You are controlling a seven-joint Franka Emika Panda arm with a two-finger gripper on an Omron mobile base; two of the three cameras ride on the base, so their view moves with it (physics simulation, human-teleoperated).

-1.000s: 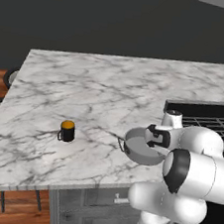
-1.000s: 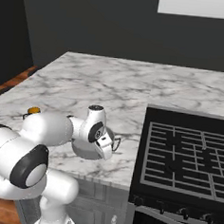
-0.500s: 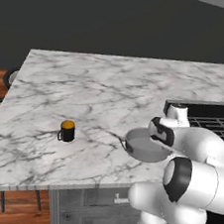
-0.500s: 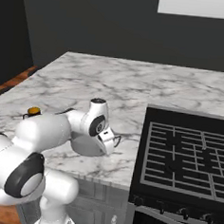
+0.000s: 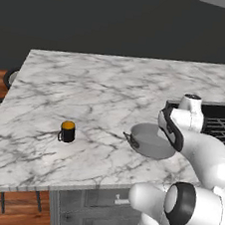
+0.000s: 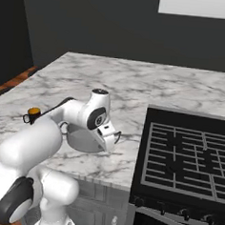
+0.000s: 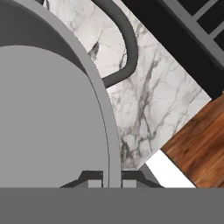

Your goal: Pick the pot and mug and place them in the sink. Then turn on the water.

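I have the gripper (image 7: 112,177) pinched on the rim of the pot (image 5: 153,140), which is in the air near the counter's (image 5: 87,91) front edge beside the stove (image 6: 187,158). The next move, I judge, is a level carry toward the sink; the mug (image 5: 67,131) waits near the front left corner.

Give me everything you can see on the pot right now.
The pot is wide, shallow, plain grey metal and looks empty, with a small dark loop handle on each side. It is held upright above the marble counter, near the front edge beside the stove. The gripper is shut on its rim, one finger either side of the wall.
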